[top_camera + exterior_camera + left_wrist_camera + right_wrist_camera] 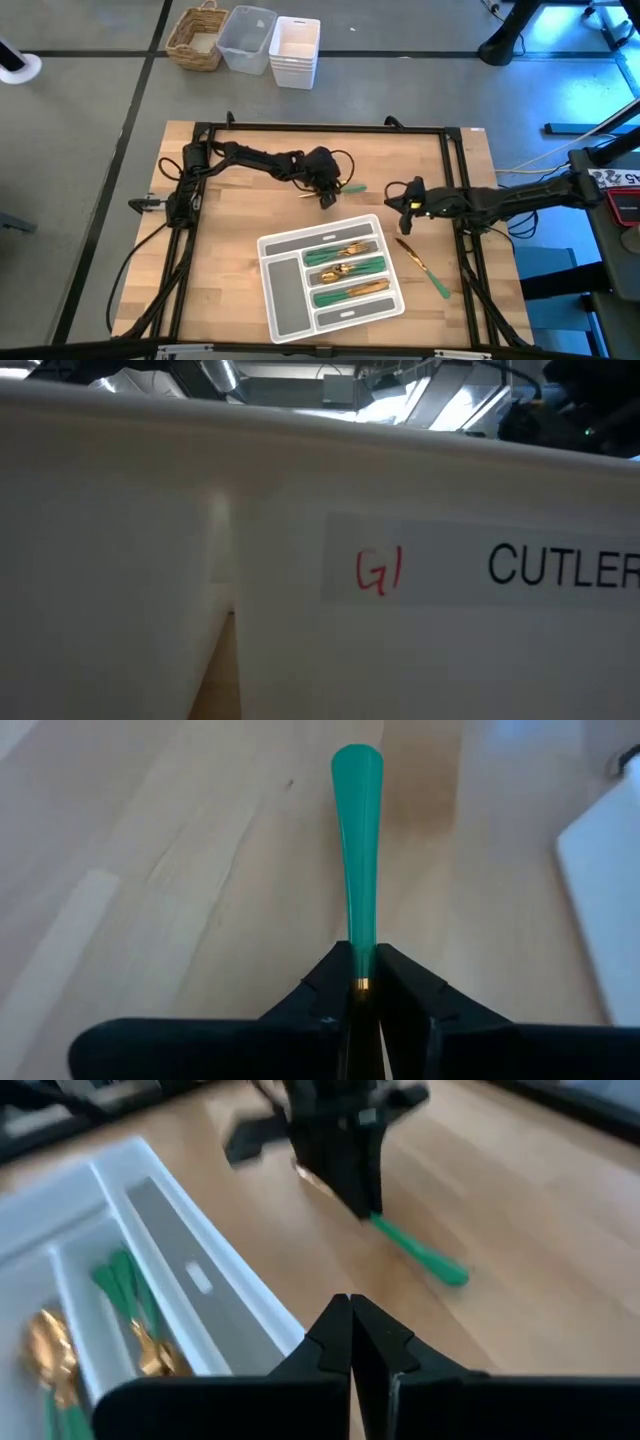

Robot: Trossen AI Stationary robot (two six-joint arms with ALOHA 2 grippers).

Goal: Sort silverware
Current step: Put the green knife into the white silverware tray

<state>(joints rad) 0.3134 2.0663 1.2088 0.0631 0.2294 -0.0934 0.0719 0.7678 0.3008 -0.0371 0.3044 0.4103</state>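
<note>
The wooden desk (230, 260) stands on a grey floor, where a wicker basket (197, 38) and white bins (295, 52) wait. The left gripper (362, 988) has its jaws closed on a green-handled piece of silverware (358, 860) near the grey tray (283, 300); its gold end pokes out past the jaws, and the right gripper (350, 1320) hangs closed and empty. A white box (150, 560) blocks almost all of the low view.

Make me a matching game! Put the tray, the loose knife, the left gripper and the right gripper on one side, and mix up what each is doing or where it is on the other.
Things:
1. tray
2. loose knife
3. left gripper
4. right gripper

States or places:
A. shut, holding nothing
B. lying on the bare table beside the tray
C. gripping a green-handled piece
D. holding sorted silverware in its compartments

Pairs: 1-D, 2-B, 3-C, 4-A
</note>
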